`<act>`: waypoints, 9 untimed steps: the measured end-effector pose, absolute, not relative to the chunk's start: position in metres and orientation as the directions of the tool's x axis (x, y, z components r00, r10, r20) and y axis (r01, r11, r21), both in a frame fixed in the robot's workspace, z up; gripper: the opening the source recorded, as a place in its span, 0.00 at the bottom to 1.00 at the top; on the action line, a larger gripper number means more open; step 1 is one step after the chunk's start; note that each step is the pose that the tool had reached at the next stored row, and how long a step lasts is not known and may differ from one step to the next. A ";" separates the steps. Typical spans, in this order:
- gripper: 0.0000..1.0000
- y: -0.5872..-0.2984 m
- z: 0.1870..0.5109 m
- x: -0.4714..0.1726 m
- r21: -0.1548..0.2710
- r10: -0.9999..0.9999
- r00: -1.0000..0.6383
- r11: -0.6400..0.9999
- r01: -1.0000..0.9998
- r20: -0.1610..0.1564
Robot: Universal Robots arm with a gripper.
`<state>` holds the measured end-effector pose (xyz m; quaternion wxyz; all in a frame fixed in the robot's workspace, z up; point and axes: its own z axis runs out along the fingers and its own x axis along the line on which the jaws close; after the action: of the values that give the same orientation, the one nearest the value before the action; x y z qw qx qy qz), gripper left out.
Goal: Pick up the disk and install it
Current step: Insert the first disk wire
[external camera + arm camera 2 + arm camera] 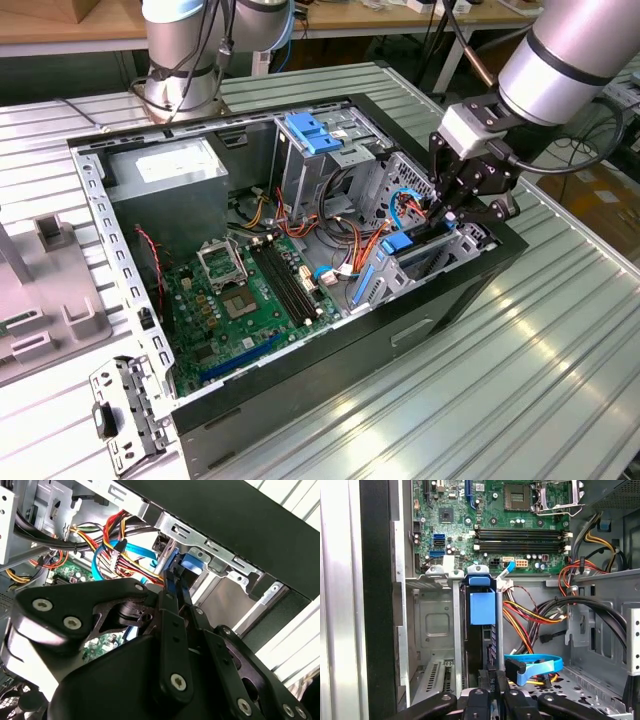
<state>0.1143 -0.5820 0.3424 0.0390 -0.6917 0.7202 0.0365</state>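
Note:
The disk (482, 607) stands on edge in the drive bay at the case's corner on the exterior view's right. Its blue carrier rail and tab face the motherboard. It shows as a blue piece (398, 243) in the exterior view and as a blue tab (192, 562) in the second wrist view. My gripper (496, 677) reaches down into the bay at the disk's outer end. Its black fingers (172, 625) are drawn close together on the disk's blue rail. In the exterior view the gripper (447, 215) hangs just above the bay, over the case's black wall.
The open computer case (470, 285) lies on a ribbed metal table. Inside it are a green motherboard (245, 290), a grey power-supply box (165, 175), a light-blue bracket (312, 133) and bundles of coloured cables (530, 615). A blue flat cable (535, 665) loops beside the bay. A loose metal bracket (125, 415) lies on the table.

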 end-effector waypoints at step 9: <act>0.17 -0.582 0.342 0.114 -0.001 -0.993 -0.040 0.041 -0.999 -0.108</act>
<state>0.1140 -0.5823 0.3422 0.0395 -0.6916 0.7202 0.0369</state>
